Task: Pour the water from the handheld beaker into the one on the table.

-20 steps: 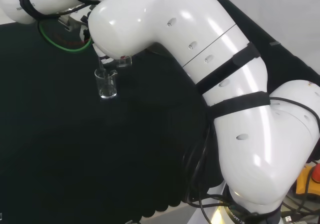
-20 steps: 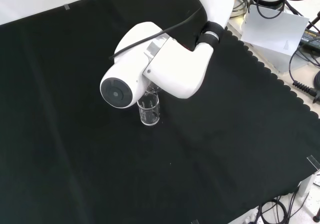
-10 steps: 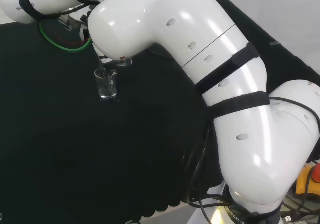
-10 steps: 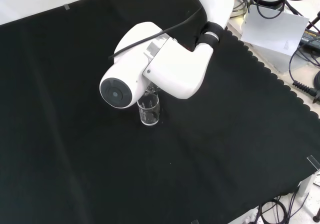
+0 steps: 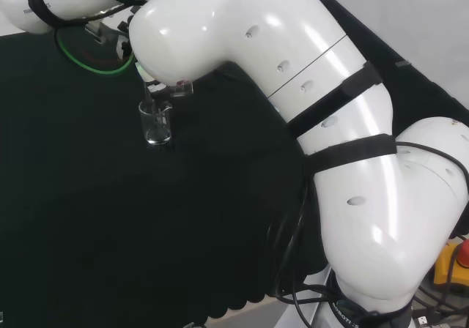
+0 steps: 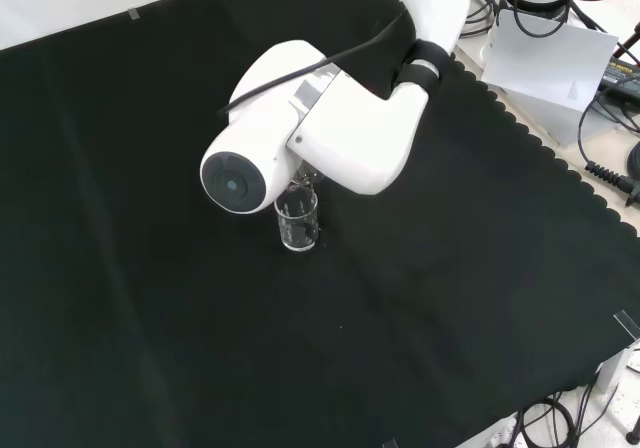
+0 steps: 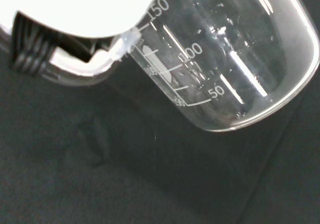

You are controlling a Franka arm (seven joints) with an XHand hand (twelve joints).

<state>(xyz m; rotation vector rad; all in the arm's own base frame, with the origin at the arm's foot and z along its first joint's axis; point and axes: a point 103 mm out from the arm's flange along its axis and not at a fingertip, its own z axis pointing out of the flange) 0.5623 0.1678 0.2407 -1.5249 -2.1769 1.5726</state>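
near the middle of the black cloth-covered bench (image 6: 150,298), a small clear glass beaker (image 6: 298,219) stands upright under the glossy white arm link with its round grey cap (image 6: 232,184).
in the wrist view a second clear graduated glass beaker (image 7: 235,59) hangs tilted, beside a blurred white and ribbed black part of the hand (image 7: 60,44); the fingers clasp it.

1. Beaker (image 6: 298,230) on the tabletop: clear, smooth glass with bright glints
2. Held beaker (image 7: 235,59): clear, glossy, white printed marks
3. Cloth (image 6: 450,298): black, matt, scalloped edge
4. Arm links (image 5: 293,57): glossy white plastic
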